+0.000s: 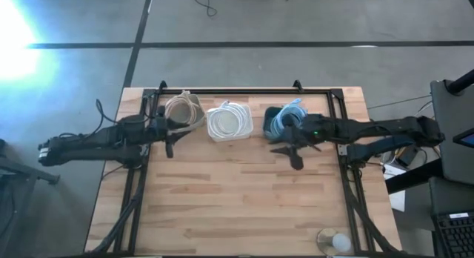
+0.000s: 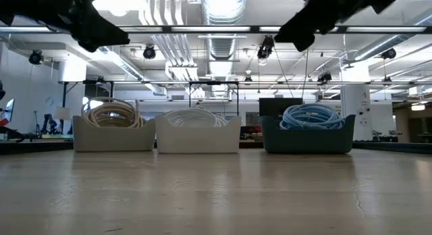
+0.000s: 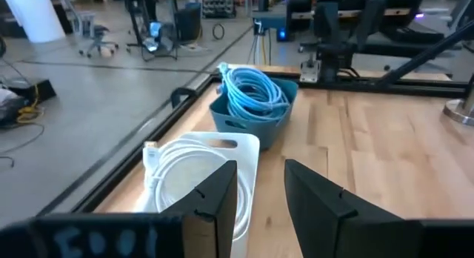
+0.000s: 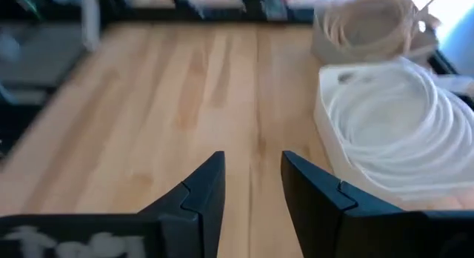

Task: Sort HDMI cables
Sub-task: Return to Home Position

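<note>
Pale marking on left pincer [image 3: 261, 169] body, too blurred to read. Both pincers raised off tabletop [image 1: 237, 202], fingers slightly parted, holding nothing.

Beige HDMI cables [image 1: 182, 108], round coils, in pale bin [image 2: 111, 137] just beside left pincer. White HDMI cables [image 1: 228, 121] in white bin [image 2: 197, 139], between the two pincers. Light blue HDMI cables [image 2: 310, 117] heaped above rim of blue bin [image 2: 307, 139], just beside right pincer [image 4: 252, 156].

Tabletop: jointed wood planks. Black frame rail [image 1: 342, 139] along edges. Wide bare planks on side of both pincers away from bins.

We see a left arm [image 1: 96, 143] and right arm [image 1: 385, 132], both black.
Angular matte fingers [image 3: 215, 202]; a green light [image 1: 316, 133] on the right one.
</note>
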Controlling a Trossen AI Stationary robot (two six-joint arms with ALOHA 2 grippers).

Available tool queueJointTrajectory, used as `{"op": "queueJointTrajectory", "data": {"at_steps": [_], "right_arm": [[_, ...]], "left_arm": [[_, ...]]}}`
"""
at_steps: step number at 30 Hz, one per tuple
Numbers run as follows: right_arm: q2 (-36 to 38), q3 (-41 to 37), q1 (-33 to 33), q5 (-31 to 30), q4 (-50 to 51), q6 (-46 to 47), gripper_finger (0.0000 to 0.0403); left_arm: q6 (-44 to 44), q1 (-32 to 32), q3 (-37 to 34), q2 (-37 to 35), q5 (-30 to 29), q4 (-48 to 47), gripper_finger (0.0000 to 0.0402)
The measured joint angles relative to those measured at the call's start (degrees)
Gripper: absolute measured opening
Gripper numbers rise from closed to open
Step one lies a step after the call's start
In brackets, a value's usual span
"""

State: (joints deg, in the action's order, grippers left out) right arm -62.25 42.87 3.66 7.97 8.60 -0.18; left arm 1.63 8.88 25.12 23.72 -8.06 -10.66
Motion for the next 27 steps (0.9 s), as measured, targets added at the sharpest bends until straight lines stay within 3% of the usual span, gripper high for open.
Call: {"op": "queueJointTrajectory", "data": {"at_steps": [5,11,27], "right_arm": [[7.9,-10.8,0.1,1.1,-10.8,2.7,0.0123],[17.6,-20.1,0.1,1.1,-13.7,4.1,0.0123],[39.5,-33.2,0.1,1.2,-14.9,6.1,0.0123]], "left_arm": [[0.2,0.0,-6.0,-3.8,0.0,5.0,0.0117],[-0.7,0.0,-12.7,-9.2,-0.4,9.6,0.01],[1.4,0.1,-14.3,-18.7,-2.7,5.1,0.0027]]}}
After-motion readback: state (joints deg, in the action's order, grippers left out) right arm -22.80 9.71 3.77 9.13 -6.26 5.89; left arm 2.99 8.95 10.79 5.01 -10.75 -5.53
